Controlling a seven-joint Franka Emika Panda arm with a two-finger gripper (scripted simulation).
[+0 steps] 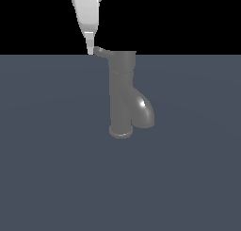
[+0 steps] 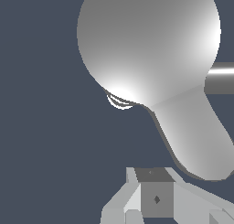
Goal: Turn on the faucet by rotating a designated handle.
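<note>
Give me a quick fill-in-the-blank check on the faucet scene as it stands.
1. In the exterior view the tool is at the tip of the ____, which juts from the faucet's cap.
2. The glossy curved ____ points toward the exterior view's right.
3. The handle projects toward the exterior view's ____.
4. The faucet's round base rests on the ____ floor.

Missing words: handle; spout; left; grey-blue
</note>
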